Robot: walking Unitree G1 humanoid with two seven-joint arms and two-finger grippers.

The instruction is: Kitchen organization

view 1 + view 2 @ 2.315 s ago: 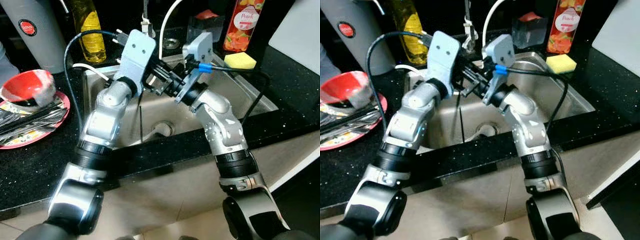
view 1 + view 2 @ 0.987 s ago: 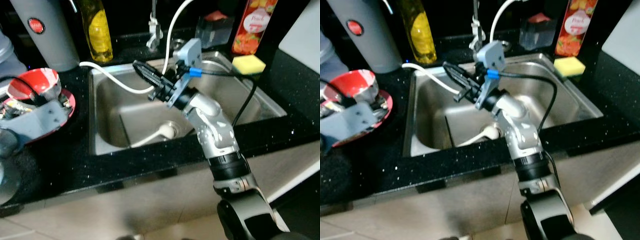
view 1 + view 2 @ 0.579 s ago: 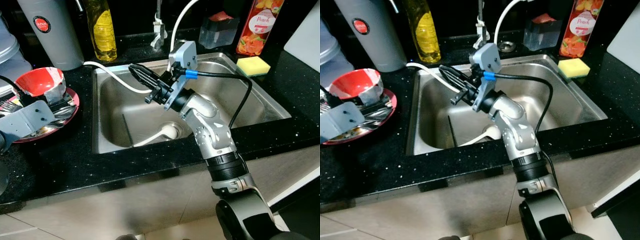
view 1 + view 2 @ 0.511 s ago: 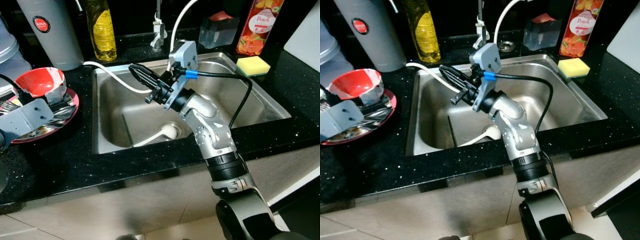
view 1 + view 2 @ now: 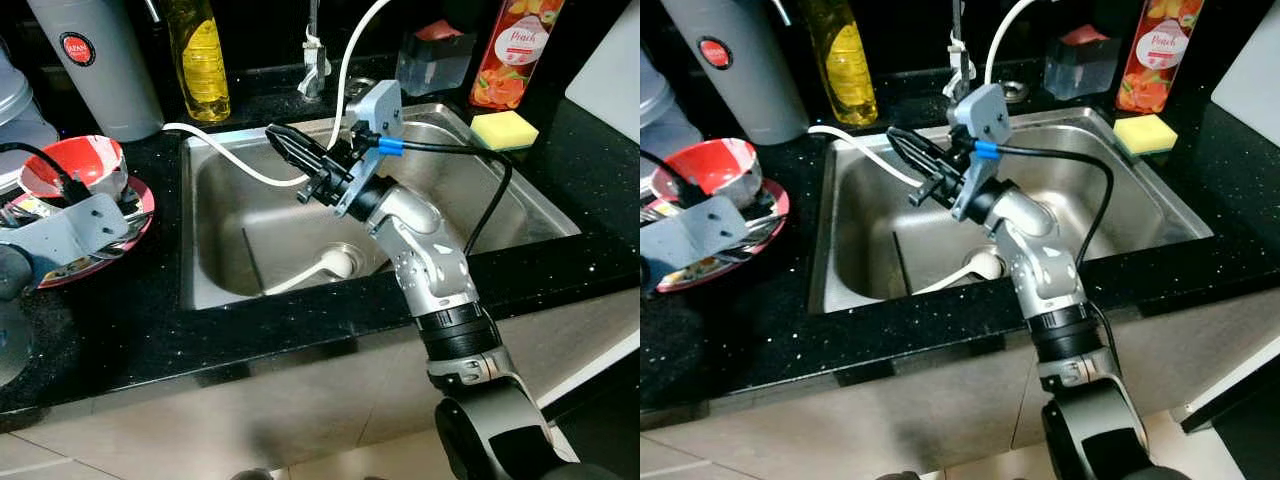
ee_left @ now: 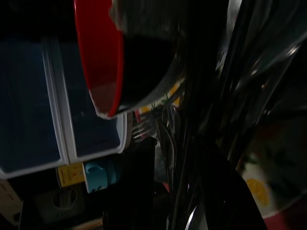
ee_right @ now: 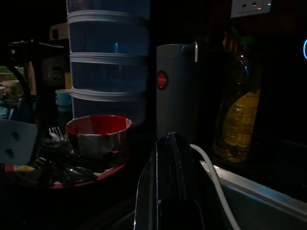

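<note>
A red bowl [image 5: 70,165] sits on a red-rimmed plate [image 5: 138,205] with several pieces of cutlery [image 5: 125,222], on the black counter left of the steel sink [image 5: 205,290]. My left gripper [image 5: 112,208] hovers low over that plate, behind its grey wrist bracket [image 5: 72,228]. The left wrist view shows the bowl [image 6: 103,62] and cutlery [image 6: 168,143] very close. My right gripper [image 5: 287,147] is raised over the sink's left half, pointing toward the grey flask, shut with nothing between its fingers [image 7: 168,158].
A white hose [image 5: 235,160] runs across the sink's back left corner to the counter by the flask. Along the back stand a grey flask [image 5: 85,60], yellow bottle [image 5: 198,55], tap [image 5: 313,50], clear box [image 5: 432,55], peach bottle [image 5: 510,45] and sponge [image 5: 503,128]. Stacked containers [image 7: 108,62] stand behind the bowl.
My left arm left the sink, where it was beside the right gripper, and swung left to the plate. It has since edged closer to the bowl. The right gripper stays over the sink.
</note>
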